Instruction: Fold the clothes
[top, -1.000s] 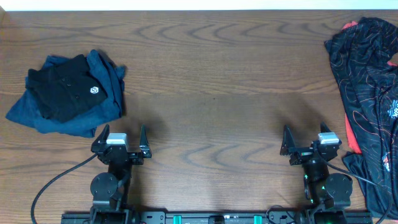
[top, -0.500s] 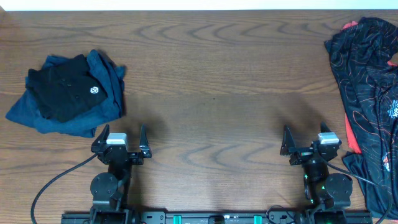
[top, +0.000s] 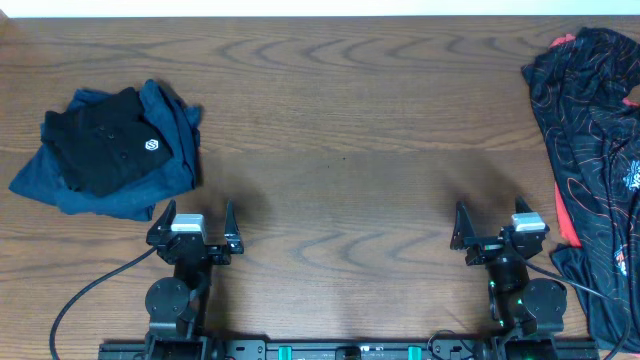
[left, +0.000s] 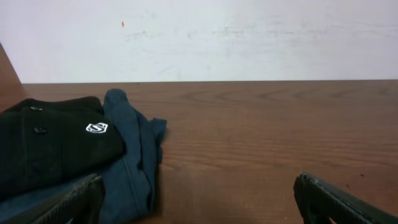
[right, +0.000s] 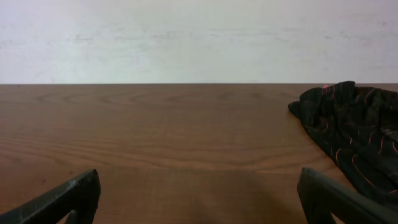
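Note:
The clothes, a black shirt (top: 105, 150) with a small white hexagon logo, lie folded on a dark blue garment at the table's left; the left wrist view shows the shirt (left: 50, 140) ahead and to the left. My left gripper (top: 198, 208) stands open near the front edge, to the right of the pile and a little nearer than it, with nothing between its fingers; in its own view the gripper (left: 198, 186) spans bare wood. My right gripper (top: 490, 208) is open at the front right, also empty, and its wrist view shows the gripper (right: 199, 180) over bare table.
The dark blue garment (top: 150, 185) spreads under and around the shirt, its edge (left: 134, 162) just ahead of my left finger. A black garment with thin red lines (top: 590, 150) lies heaped along the right edge and shows in the right wrist view (right: 351, 124). A white wall backs the wooden table (top: 340, 120).

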